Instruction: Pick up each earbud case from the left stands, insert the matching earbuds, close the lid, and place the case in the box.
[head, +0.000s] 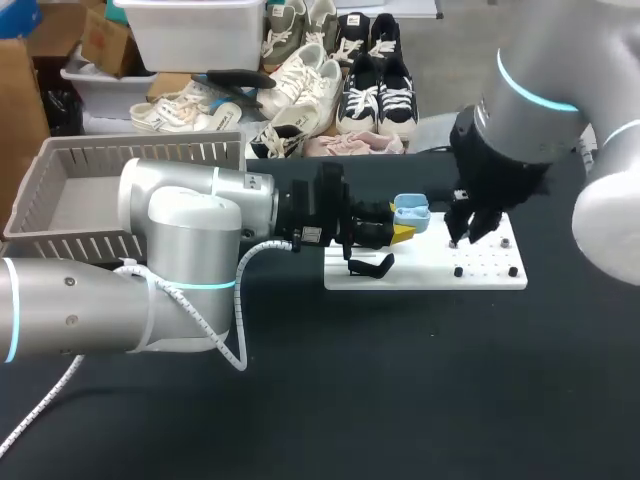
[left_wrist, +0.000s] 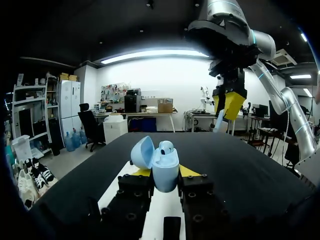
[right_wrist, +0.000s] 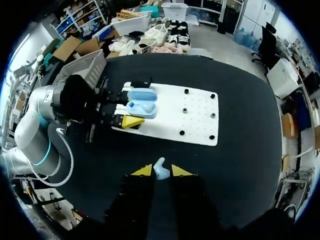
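**Case open in left gripper, right gripper holding an earbud above the board**

- Left gripper (left_wrist: 162, 172) is clamped on the light blue case (left_wrist: 164, 167). Both yellow-tipped fingers press its lower shell from either side.
- The case sits over the left end of the white board (head: 440, 272), lid swung open, and it's upright in the left wrist view.
- One seated earbud (left_wrist: 166, 147) shows in the top of the case.
- Right gripper (right_wrist: 159, 171) is closed on a loose earbud (right_wrist: 159, 169), a pale blue-white piece pinched between the yellow tips.
- In the head view the right gripper (head: 465, 232) hangs over the right half of the board, clear of the case. It's well above the board.
- A black stand (head: 370, 266) is at the board's left end, just beside the left gripper (head: 405, 226).
- The grey slatted box (head: 140, 155) is on the black table (head: 420, 400), well off the board's left end.
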